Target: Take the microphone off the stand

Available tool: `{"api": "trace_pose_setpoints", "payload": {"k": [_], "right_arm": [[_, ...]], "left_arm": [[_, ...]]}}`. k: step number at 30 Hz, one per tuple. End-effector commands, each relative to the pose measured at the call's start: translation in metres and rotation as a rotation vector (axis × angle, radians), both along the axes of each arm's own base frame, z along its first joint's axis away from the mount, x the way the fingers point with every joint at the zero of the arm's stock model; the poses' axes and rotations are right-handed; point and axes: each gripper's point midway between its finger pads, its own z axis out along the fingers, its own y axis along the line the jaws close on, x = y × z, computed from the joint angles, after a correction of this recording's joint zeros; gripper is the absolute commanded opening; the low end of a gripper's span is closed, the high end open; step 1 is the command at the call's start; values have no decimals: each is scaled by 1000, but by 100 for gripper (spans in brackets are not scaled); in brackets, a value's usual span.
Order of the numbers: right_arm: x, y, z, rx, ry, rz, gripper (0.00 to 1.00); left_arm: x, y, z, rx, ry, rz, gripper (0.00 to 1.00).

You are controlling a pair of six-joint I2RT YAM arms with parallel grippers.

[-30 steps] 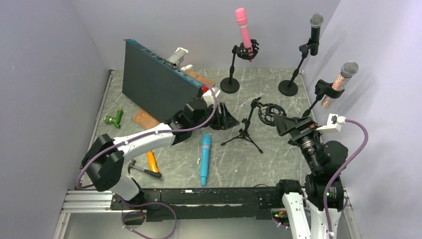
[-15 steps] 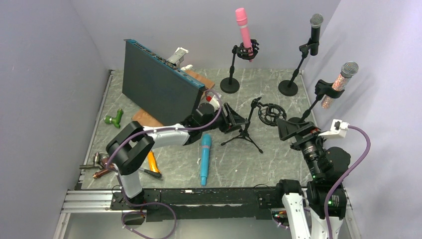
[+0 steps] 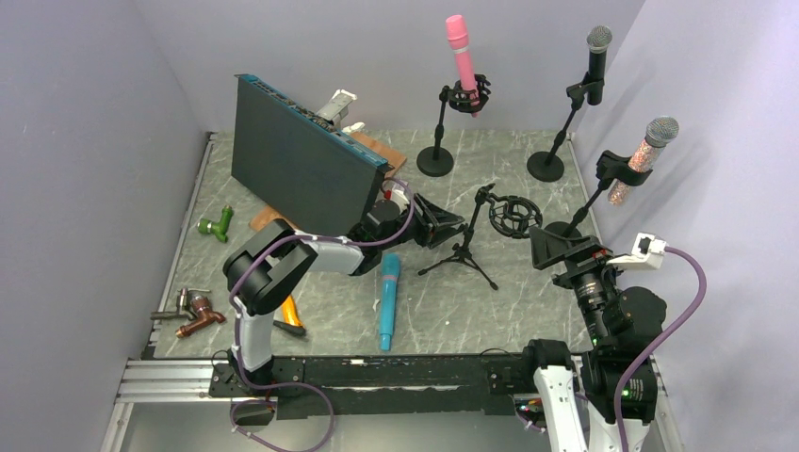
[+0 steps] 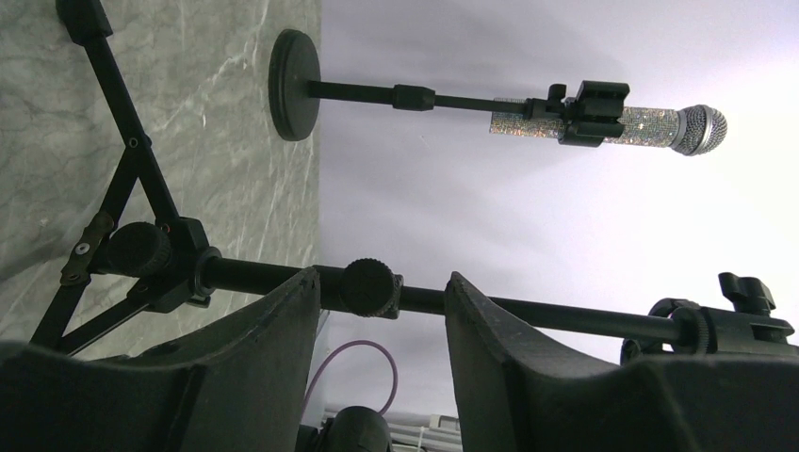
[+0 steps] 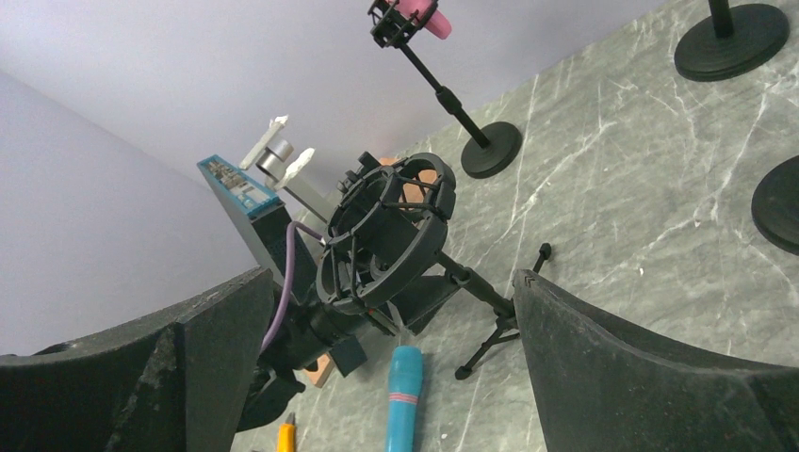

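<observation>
A blue microphone lies flat on the marble table, also in the right wrist view. Beside it stands a black tripod stand with an empty shock mount. My left gripper is open, its fingertips either side of the knob on the stand's pole, not touching it. My right gripper is open and empty, right of the shock mount. A pink microphone, a black one and a glitter one sit in their own stands at the back and right.
A dark panel leans at the back left, over wooden boards. An orange screwdriver, a hammer, a copper fitting and a green fitting lie at the left. Round stand bases stand at the back.
My left arm has reached right, bringing its open gripper up to the tripod stand's pole. My right gripper has drawn back a little toward the near right.
</observation>
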Motion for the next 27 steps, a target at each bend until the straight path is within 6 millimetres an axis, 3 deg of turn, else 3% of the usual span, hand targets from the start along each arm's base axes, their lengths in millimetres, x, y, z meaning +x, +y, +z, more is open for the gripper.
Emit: {"api": "trace_pose_setpoints", "payload": {"k": [1,11,19,27], "right_arm": [[-3,-2,11,-9,-39,-12,100],[0,-1,9,-1,-32,-8,100],[-1,-2,10,-5,-33,-12,100],[-1,-2,9,-5,-28,-13,100]], "left_arm": [[4,0,21,-85,-23,16,54],[2,-10,16,-87,-32,-10,46],[1,-12,18,-60,-110,-17,33],[-2,-12,19,-78,-142,-23,32]]}}
